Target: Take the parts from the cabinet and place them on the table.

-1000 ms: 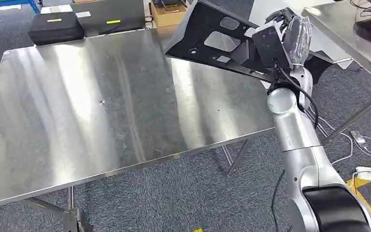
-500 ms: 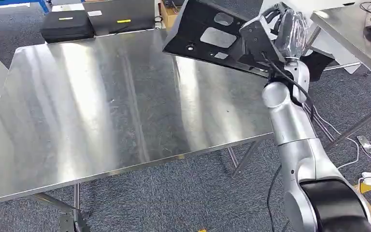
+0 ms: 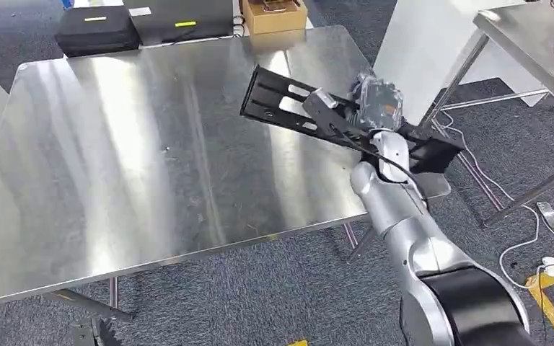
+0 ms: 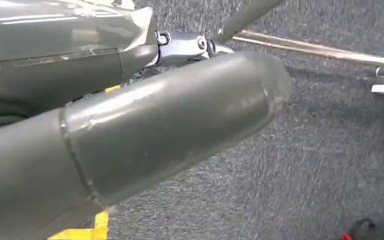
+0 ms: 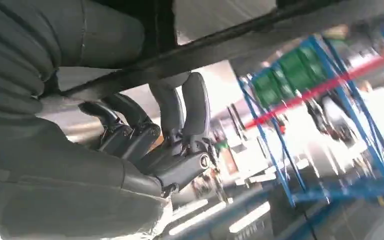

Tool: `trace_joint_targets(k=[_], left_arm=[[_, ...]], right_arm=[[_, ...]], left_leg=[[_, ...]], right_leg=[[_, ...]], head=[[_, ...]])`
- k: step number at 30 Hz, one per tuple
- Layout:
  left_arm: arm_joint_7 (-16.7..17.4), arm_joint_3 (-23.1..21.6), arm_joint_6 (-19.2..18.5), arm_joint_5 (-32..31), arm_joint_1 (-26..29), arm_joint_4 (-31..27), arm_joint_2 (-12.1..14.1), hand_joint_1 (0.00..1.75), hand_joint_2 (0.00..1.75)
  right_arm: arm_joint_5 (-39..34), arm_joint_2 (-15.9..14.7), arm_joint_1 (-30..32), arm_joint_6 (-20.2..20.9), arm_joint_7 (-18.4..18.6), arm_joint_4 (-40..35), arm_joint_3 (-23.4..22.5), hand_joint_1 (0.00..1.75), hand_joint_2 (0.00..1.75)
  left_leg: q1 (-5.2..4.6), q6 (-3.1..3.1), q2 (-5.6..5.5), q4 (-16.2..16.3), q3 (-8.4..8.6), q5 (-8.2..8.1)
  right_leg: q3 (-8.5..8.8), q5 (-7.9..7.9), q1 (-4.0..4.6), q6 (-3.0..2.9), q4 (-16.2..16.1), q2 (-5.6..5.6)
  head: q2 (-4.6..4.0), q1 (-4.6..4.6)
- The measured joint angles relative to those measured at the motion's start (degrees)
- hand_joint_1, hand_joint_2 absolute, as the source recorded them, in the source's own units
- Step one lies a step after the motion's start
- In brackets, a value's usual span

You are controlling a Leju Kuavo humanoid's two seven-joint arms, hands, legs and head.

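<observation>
grey carpet all round a big steel table in the head view. right hand grips a black slotted bracket tilted low over the table's right edge, near end hanging off. let go there and it could tip to the floor. left wrist view: left hand by the carpet, can't tell its state. right wrist view: fingers curled round the bracket's bar, looks thin, might slip.

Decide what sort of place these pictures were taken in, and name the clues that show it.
Probably a workshop or industrial test area: bare steel worktables on grey carpet, blue storage racking with green crates, cables trailing across the floor, and yellow floor tape.
</observation>
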Motion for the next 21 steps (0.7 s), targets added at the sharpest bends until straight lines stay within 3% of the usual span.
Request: trace_joint_targets(k=[5,14,17,21], left_arm=[[0.0,-1.9,3.5,0.6,2.6,-4.1,-0.6,0.00,0.00],[0.0,-3.2,3.0,3.7,3.9,-8.6,-0.7,0.00,0.00],[0.0,-3.1,3.8,4.3,4.6,-10.2,-0.7,0.00,0.00],[0.0,-2.6,4.4,4.9,6.1,-12.2,-0.8,0.00,0.00]], right_arm=[[5.2,3.1,2.3,0.5,0.4,4.1,1.1,1.75,1.75],[11.2,9.4,2.2,3.2,-1.4,6.7,4.1,1.75,1.75],[8.9,11.4,2.0,4.4,-2.9,6.7,6.2,1.75,1.75],[0.9,13.0,2.0,6.0,-1.8,5.8,13.0,1.75,1.75]], left_leg=[[-0.12,0.10,0.29,-0.1,0.11,-0.28],[-0.16,0.29,0.54,-0.1,0.43,-0.21],[-0.13,0.28,0.69,-0.1,0.53,-0.22],[-0.11,0.27,0.72,-0.1,0.57,-0.21]], right_leg=[[0.34,-0.30,-0.02,-0.31,-1.0,0.00],[0.55,-0.33,-0.04,-0.06,-0.8,0.03],[0.51,-0.35,-0.03,-0.07,-0.7,0.09],[0.46,-0.37,0.00,-0.10,-0.5,0.16]], head=[[0.00,0.02],[0.00,0.02],[0.00,0.02],[0.00,0.02]])
